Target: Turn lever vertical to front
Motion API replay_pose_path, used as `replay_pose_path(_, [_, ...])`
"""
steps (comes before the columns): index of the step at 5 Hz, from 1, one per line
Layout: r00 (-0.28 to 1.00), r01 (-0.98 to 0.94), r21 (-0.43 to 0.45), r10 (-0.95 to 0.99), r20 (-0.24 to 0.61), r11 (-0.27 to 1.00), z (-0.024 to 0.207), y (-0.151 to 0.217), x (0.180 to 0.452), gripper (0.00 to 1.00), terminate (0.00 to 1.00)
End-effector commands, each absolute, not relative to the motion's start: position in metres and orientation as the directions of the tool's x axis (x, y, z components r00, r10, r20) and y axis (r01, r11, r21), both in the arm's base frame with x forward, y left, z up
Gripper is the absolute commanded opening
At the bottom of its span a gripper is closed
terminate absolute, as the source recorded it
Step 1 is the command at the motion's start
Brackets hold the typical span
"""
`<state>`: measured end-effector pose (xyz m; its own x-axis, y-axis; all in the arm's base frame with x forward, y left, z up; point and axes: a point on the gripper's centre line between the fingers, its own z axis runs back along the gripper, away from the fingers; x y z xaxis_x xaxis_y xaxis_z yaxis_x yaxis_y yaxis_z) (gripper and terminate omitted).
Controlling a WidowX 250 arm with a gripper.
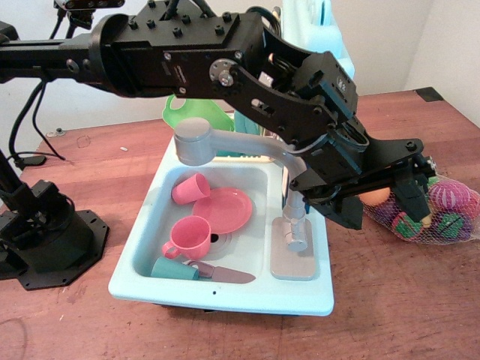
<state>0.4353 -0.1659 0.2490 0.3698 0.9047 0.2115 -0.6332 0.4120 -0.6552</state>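
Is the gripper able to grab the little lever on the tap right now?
Probably yes. The gripper hangs just right of the faucet column, and the lever pokes forward over the base plate with nothing covering it. The spout swings left, out of the way.

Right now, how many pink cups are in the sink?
2: one cup lying tipped at the back left, one mug near the front left. The arm may hide others.

A reddish wooden table (112, 330) carries a toy sink (225, 296) and a net bag (435, 214).
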Motion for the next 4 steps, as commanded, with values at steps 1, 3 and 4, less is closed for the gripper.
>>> replay_pose_path(1, [0.37, -0.633, -0.655, 0.905, 0.212, 0.412, 0.249, -0.166, 0.435, 1.0, 0.0])
replay_pose_path(3, [0.383, -0.635, -0.65, 0.901, 0.203, 0.417, 0.248, -0.161, 0.456, 1.0, 0.0])
replay_pose_path(4, [0.364, -0.635, -0.659, 0.909, 0.206, 0.403, 0.249, -0.157, 0.457, 1.0, 0.0])
